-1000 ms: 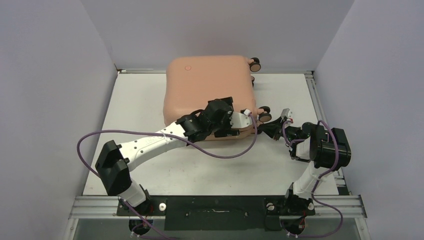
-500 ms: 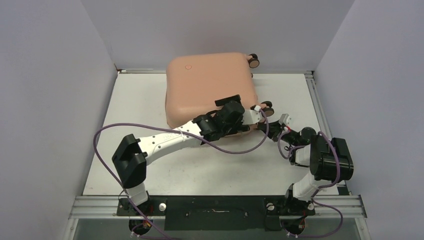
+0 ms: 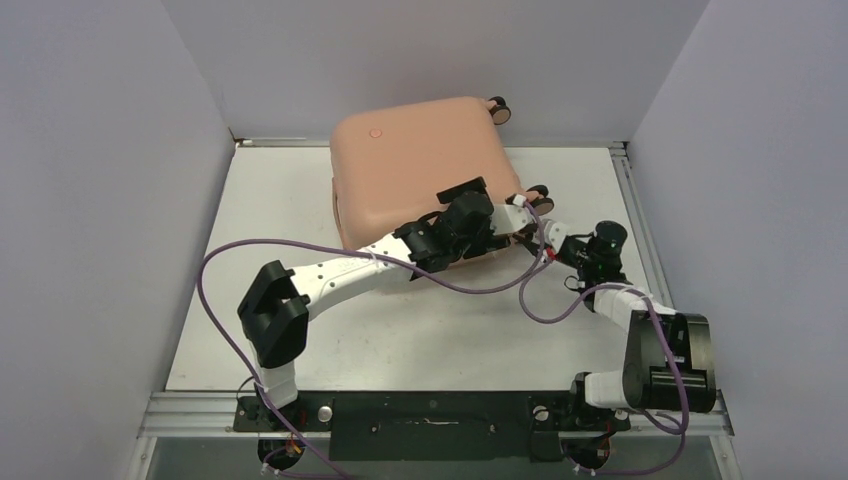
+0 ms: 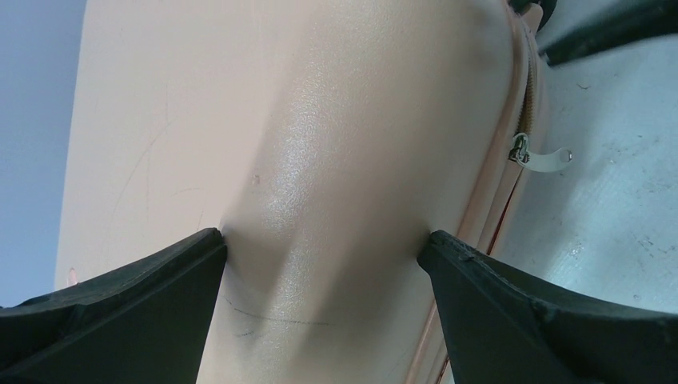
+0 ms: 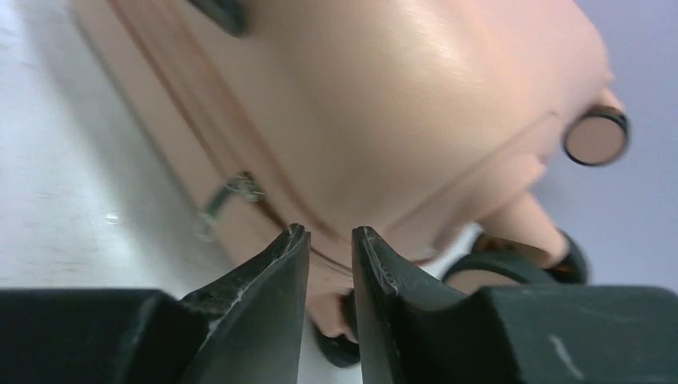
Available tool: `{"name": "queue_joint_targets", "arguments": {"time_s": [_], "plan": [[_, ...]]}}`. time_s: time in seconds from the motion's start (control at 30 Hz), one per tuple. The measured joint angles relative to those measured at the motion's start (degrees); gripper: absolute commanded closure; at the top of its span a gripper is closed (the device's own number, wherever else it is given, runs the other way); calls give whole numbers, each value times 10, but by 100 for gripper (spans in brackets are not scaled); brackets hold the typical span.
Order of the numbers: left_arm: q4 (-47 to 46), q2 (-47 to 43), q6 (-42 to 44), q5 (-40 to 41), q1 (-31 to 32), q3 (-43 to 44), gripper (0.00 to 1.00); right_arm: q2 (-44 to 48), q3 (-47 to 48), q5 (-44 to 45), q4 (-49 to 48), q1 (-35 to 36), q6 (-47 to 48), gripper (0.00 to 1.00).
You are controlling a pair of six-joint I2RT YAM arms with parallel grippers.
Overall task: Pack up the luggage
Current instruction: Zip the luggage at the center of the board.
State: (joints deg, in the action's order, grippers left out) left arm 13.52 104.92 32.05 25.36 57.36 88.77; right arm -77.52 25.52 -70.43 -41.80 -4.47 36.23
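The one luggage (image 3: 420, 165) has swung farther back.

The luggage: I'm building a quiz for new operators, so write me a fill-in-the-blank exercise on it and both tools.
1. The luggage has a hard shell that is ___ in colour.
2. Its lid is ___.
3. The left tool stands wide ___, fingertips against the shell.
4. The right tool, fingers slightly apart, grips ___.
Missing words: pink; closed; open; nothing.
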Motion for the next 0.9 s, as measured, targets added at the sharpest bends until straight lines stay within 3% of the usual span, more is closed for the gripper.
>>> {"name": "queue_joint_targets", "arguments": {"time_s": [0.1, 0.2, 0.37, 0.53, 0.7, 0.9], "plan": [[0, -2, -4, -7, -3, 0, 4, 0, 34, 67, 62, -8, 45, 58], [0, -4, -9, -14, -5, 0, 4, -12, 34, 111, 94, -27, 58, 53], [0, -8, -14, -24, -9, -1, 4, -54, 35, 129, 121, -33, 54, 41], [0, -12, -15, -37, -12, -5, 4, -128, 80, 89, 122, -54, 36, 39], [0, -23, -14, -59, -19, -14, 4, -185, 98, 48, 46, -78, -27, 39], [14, -40, -13, -110, -39, -21, 4, -287, 192, -41, -47, -80, -146, 39]]}}
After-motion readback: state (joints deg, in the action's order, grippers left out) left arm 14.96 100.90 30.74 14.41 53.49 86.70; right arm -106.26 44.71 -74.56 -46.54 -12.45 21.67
